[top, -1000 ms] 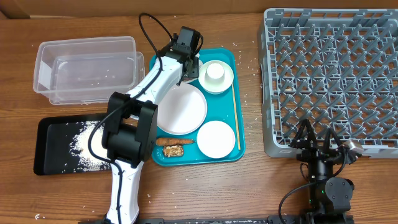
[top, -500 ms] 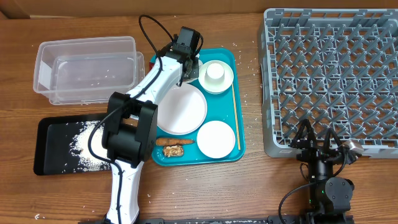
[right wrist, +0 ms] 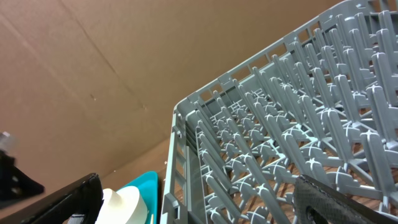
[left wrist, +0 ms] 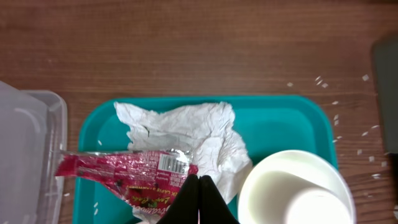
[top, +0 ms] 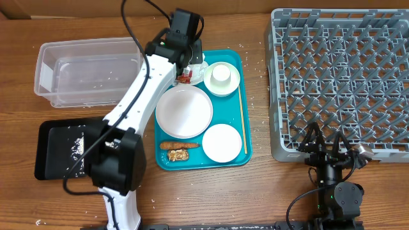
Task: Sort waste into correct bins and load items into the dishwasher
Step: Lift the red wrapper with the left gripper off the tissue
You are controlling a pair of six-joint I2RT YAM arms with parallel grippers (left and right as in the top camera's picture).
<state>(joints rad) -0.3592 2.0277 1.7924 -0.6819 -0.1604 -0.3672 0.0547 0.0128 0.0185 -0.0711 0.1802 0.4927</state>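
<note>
My left claw (left wrist: 199, 184) is pinched shut above the red wrapper (left wrist: 124, 171), at 11 o'clock on the tray (left wrist: 280, 118), beside the napkin (left wrist: 186, 130). My right claw (right wrist: 199, 199) is wide open at 6 o'clock of the rack (top: 339, 76).

**What I'm not seeing properly**

Overhead, the white left arm (top: 144, 86) is hiding most of the red crinkled wrapper (top: 184, 78) from me. In the left wrist view, the frame edges are cropping the round white bowl (left wrist: 292, 186) and the clear rectangular plastic tub (left wrist: 25, 143).

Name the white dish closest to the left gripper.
The bowl holding the cup, right beside the left gripper; the plate and empty bowl lie farther off.
</note>
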